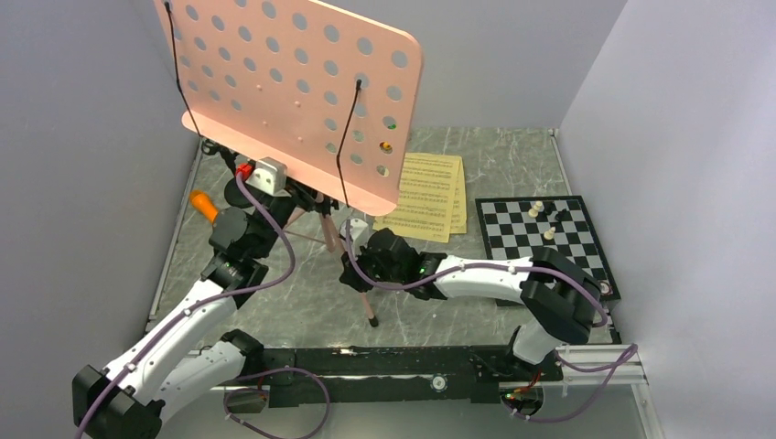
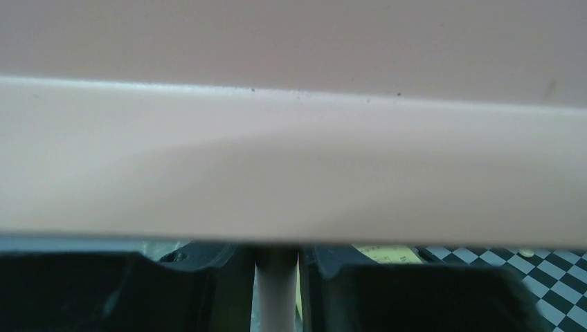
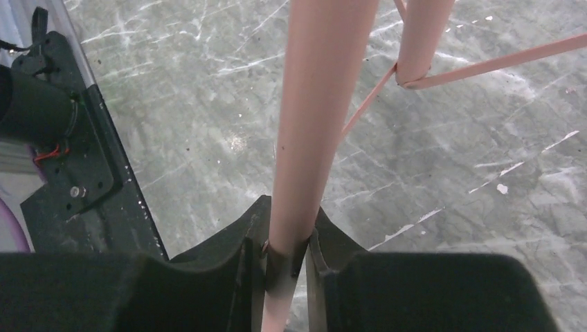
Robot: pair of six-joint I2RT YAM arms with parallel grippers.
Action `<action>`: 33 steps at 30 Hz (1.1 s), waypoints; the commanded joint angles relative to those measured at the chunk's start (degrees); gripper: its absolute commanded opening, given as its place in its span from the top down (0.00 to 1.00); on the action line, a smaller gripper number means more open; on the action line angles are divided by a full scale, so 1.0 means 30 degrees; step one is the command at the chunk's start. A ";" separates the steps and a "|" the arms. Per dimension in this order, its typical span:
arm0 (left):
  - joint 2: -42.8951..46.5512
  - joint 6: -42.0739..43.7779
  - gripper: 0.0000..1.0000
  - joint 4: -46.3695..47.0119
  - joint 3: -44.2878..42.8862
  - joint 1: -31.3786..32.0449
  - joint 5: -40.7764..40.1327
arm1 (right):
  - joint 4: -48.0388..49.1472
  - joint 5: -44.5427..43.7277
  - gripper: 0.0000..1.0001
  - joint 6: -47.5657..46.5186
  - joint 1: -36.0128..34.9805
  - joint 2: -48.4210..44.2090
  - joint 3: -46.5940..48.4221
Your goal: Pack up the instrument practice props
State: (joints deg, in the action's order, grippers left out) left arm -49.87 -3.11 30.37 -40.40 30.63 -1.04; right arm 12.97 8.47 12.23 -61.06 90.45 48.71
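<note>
The pink music stand (image 1: 293, 82), upright at the table's 11 o'clock, is clenched in two places: its shaft just under the desk is gripped by the left gripper (image 2: 277, 290), and one tripod leg is pinched by the right gripper (image 3: 287, 270). If the leg is folded faster than the shaft is steadied, the top-heavy desk may be tipped and the thin brace struts (image 3: 484, 66) bent. The chessboard (image 1: 512, 240) at 3 o'clock may be swept by a swinging leg and its pieces toppled. The yellow sheet-music pages (image 1: 430, 197), toward 1 o'clock, may be dragged or creased. The orange microphone (image 1: 203, 205) at 9 o'clock may be knocked by the left arm.
</note>
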 commanded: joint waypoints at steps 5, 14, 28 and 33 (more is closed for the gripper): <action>0.0973 0.0266 1.00 -0.0587 0.0477 0.0074 -0.0121 | 0.1250 -0.3575 0.96 0.1199 -0.1959 0.1455 0.2499; 0.0931 0.0554 1.00 -0.0408 0.0665 -0.0072 -0.0559 | -0.0351 -0.7513 1.00 0.2695 -0.2918 0.3253 0.4744; 0.0481 -0.0222 0.60 -0.0037 0.0762 -0.0162 -0.0478 | -0.5072 -1.1931 1.00 0.4723 -0.3932 0.5056 0.7656; 0.0821 -0.0092 0.40 -0.0357 0.0892 -0.0169 -0.0370 | -0.5429 -1.2116 1.00 0.5072 -0.3958 0.4730 0.7584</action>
State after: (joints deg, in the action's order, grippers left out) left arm -48.12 -2.15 30.98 -38.61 29.19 -6.26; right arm -3.95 -25.17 27.44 -72.75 103.94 69.38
